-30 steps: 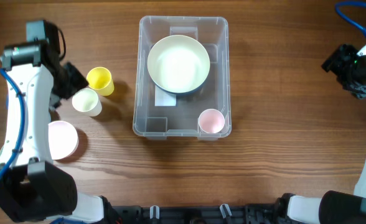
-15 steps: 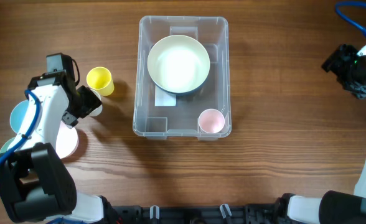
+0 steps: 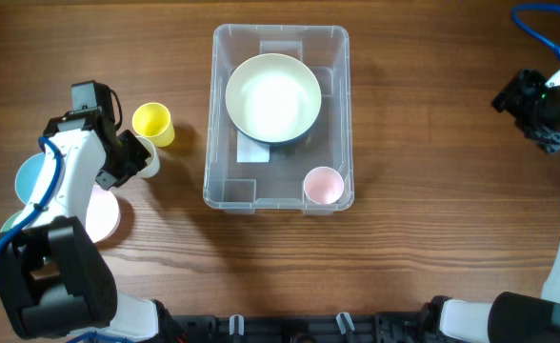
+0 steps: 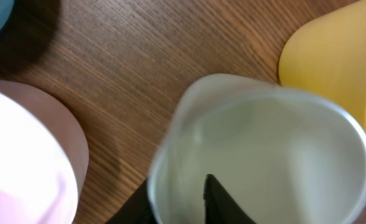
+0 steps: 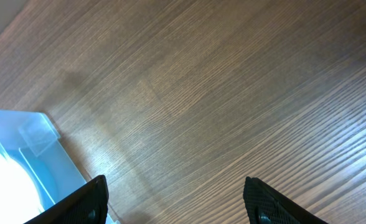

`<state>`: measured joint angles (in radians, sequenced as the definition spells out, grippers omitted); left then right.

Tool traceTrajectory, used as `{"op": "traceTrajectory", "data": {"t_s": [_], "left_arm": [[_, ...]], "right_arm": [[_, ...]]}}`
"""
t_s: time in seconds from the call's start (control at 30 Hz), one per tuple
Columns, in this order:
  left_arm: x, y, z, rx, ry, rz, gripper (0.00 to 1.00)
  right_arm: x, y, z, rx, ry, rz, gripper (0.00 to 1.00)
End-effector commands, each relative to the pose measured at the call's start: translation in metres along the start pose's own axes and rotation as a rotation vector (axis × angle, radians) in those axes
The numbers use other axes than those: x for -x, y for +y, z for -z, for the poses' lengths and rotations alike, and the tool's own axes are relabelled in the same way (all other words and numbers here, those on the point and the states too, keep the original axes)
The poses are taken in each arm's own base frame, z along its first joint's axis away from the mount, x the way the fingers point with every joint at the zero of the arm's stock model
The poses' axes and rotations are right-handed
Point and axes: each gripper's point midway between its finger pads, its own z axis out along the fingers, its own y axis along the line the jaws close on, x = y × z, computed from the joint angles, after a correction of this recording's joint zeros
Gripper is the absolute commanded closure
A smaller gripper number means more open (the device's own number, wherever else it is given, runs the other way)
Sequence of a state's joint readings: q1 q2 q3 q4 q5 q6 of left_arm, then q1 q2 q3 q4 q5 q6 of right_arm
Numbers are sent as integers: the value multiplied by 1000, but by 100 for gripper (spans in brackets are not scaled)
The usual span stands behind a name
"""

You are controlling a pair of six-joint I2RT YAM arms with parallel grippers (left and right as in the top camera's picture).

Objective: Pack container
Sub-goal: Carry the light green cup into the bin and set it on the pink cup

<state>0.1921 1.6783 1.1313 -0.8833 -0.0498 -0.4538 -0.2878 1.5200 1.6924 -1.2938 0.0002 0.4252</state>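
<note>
Left pincer (image 3: 135, 158) is now sitting down over the white cup (image 3: 148, 157), having swung in from a more outstretched pose a second ago. Over the last half second it is barely moving. In the wrist view one dark finger (image 4: 223, 200) is showing inside the cup's mouth and the other is peeking outside the wall, so it is straddling the rim. Whether it is already pinching the wall or hanging slack: cannot tell. The swing is also uncovering a blue bowl (image 3: 30, 179) at the far left, hidden a second ago. Reading: the pick of the white cup is beginning, lift not yet started.

Container (image 3: 280, 30) is sitting mid-tabletop (image 3: 432, 248), already holding a large cream bowl (image 3: 272, 97) at its far end and a small pink cup (image 3: 323, 185) in its near right corner. The near left corner is looking free, a likely spot for the next cup.

Crowding: the yellow cup (image 3: 152, 124) is standing just beside the white cup, touching or nearly so. The pink bowl (image 3: 104, 217) is lying near on the other side, partly under the arm. Either could be getting nudged on the lift.

Right pincer (image 5: 177, 208) is hanging spread and empty, well apart to the right of the container.
</note>
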Motion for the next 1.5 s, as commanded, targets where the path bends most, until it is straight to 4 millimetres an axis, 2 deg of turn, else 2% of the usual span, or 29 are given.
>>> {"op": "traceTrajectory", "data": {"t_s": [0.0, 0.1, 0.17, 0.23, 0.37, 0.47, 0.5, 0.6, 0.67, 0.7, 0.8, 0.87, 0.9, 1.07, 1.13, 1.23, 1.3, 1.47], "left_arm": [[-6, 2, -6, 2, 35, -2, 87], [-9, 3, -6, 8, 45, -2, 90], [-11, 5, -5, 14, 56, -2, 96], [-15, 5, -4, 17, 69, -2, 96], [-31, -7, 19, -43, 82, -36, 96], [-42, -27, 62, -126, 20, -103, 96], [-46, -37, 85, -163, -23, -135, 96], [-60, -71, 144, -296, -142, -211, 96], [-73, -90, 172, -361, -174, -258, 96], [-86, -109, 191, -410, -186, -309, 97], [-119, -150, 214, -501, -186, -425, 96], [-139, -175, 214, -537, -175, -496, 96], [-151, -189, 208, -542, -152, -518, 96], [-207, -227, 154, -490, 39, -633, 96], [-224, -234, 136, -465, 102, -665, 96], [-240, -237, 117, -423, 148, -697, 96], [-246, -238, 114, -415, 155, -711, 96], [-247, -237, 114, -413, 157, -713, 96]], "right_arm": [[-1, 1, 7, 10, -16, 10, 29], [-1, 1, 7, 10, -16, 10, 29], [-1, 1, 7, 10, -16, 10, 29], [-1, 1, 7, 10, -15, 16, 29], [-1, 1, 7, 10, -16, 17, 29], [-1, 1, 7, 10, -16, 17, 29], [-1, 1, 7, 10, -16, 17, 29], [-1, 1, 7, 10, -16, 17, 29], [-1, 1, 7, 10, -16, 17, 29], [-1, 1, 7, 10, -16, 17, 29], [-1, 1, 7, 10, -15, 17, 29], [-1, 1, 7, 10, -15, 17, 29], [-1, 1, 7, 10, -15, 16, 29], [-1, 1, 7, 10, -15, 17, 29], [-1, 1, 7, 10, -15, 17, 29], [-1, 1, 7, 10, -15, 17, 29], [-1, 1, 7, 10, -15, 17, 29], [-1, 1, 7, 10, -16, 17, 29]]}}
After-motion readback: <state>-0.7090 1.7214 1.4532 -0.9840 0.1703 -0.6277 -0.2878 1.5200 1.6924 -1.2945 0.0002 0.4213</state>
